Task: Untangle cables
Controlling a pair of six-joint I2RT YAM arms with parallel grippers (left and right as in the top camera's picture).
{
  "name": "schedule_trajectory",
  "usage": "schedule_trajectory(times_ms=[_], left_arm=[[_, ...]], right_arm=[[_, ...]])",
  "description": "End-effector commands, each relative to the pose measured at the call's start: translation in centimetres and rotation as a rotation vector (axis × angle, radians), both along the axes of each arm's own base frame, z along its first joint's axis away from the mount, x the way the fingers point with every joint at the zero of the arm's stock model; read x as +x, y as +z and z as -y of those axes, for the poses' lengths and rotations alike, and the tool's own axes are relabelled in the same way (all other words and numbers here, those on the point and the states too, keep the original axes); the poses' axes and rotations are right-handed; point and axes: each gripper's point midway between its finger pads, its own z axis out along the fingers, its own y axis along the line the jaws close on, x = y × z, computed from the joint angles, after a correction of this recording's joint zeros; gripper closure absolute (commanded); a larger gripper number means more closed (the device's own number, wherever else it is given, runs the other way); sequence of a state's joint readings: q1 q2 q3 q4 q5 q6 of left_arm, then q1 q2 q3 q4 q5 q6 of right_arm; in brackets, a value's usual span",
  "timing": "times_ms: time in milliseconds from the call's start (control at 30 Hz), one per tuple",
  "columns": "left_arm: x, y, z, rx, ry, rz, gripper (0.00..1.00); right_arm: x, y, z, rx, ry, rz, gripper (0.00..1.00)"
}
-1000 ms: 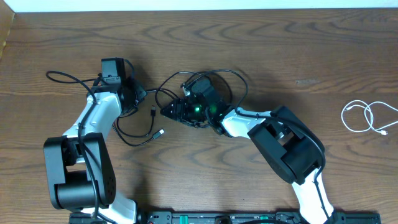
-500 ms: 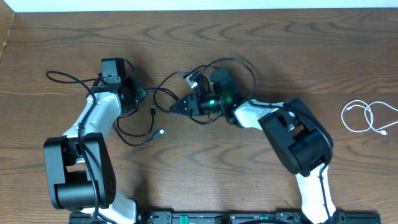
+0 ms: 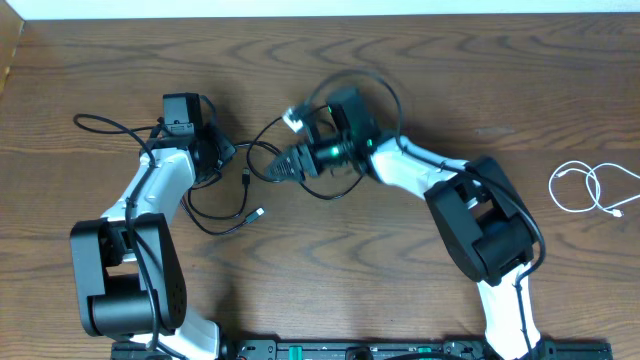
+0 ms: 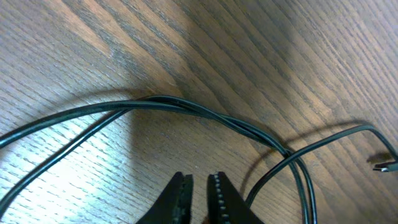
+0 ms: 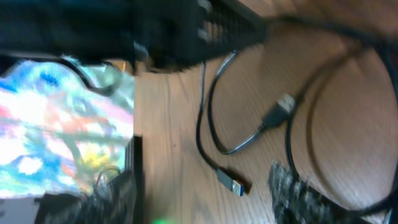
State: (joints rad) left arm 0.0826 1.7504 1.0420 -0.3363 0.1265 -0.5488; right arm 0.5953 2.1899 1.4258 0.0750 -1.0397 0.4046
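Note:
Two black cables (image 3: 258,213) lie tangled on the wooden table between my arms. One loop (image 3: 372,80) arches over my right wrist. A white cable (image 3: 585,187) lies coiled apart at the far right. My left gripper (image 3: 216,156) is slightly open and empty. In its wrist view its tips (image 4: 199,186) sit just short of two crossing black strands (image 4: 205,114). My right gripper (image 3: 282,168) points left at the tangle. Its fingers (image 5: 202,199) are spread wide, blurred, with a USB plug (image 5: 234,183) on the table between them.
Another small plug (image 5: 277,112) and black loops lie ahead of my right gripper. A plug end (image 4: 385,166) shows at the right edge of the left wrist view. The table's far edge (image 3: 320,12) meets a white strip.
My right arm has swung right and toward the far side, and the black loop over it has risen with it. Its gripper stays by the tangle. The left arm has not moved.

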Motion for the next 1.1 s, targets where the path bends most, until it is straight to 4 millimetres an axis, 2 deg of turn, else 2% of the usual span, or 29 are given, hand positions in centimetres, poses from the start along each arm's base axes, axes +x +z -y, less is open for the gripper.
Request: schedule_trajectory(times_ms=[0, 100, 167, 367, 467, 567, 733, 900, 1067], left_arm=[[-0.1, 0.0, -1.2, 0.032, 0.028, -0.007, 0.83], [-0.3, 0.0, -2.0, 0.030, 0.050, -0.013, 0.83], [-0.4, -0.1, -2.4, 0.028, 0.061, -0.016, 0.83], [-0.4, -0.1, -2.3, 0.016, 0.063, -0.016, 0.83], [-0.4, -0.1, -2.3, 0.016, 0.063, -0.016, 0.83], [-0.4, -0.1, -2.3, 0.016, 0.062, -0.016, 0.83], [-0.4, 0.0, -2.0, 0.001, 0.055, -0.014, 0.83], [-0.4, 0.0, -2.0, 0.001, 0.055, -0.014, 0.83], [-0.4, 0.0, -2.0, 0.001, 0.055, -0.014, 0.83]], right_arm=[[1.9, 4.4, -0.6, 0.022, 0.032, 0.196, 0.32], [3.2, 3.5, -0.5, -0.091, -0.005, 0.306, 0.29], [3.2, 2.5, -0.7, -0.142, 0.000, 0.379, 0.27], [1.1, -0.6, -2.2, -0.211, 0.105, 0.503, 0.21], [-0.3, -2.2, -2.9, -0.229, 0.176, 0.550, 0.23], [-1.3, -3.4, -3.2, -0.240, 0.216, 0.553, 0.26], [-1.1, -5.8, -3.0, -0.288, 0.213, 0.535, 0.25], [-1.2, -9.0, -2.5, -0.336, 0.220, 0.494, 0.21], [-2.3, -10.1, -1.4, -0.385, 0.244, 0.421, 0.23]])
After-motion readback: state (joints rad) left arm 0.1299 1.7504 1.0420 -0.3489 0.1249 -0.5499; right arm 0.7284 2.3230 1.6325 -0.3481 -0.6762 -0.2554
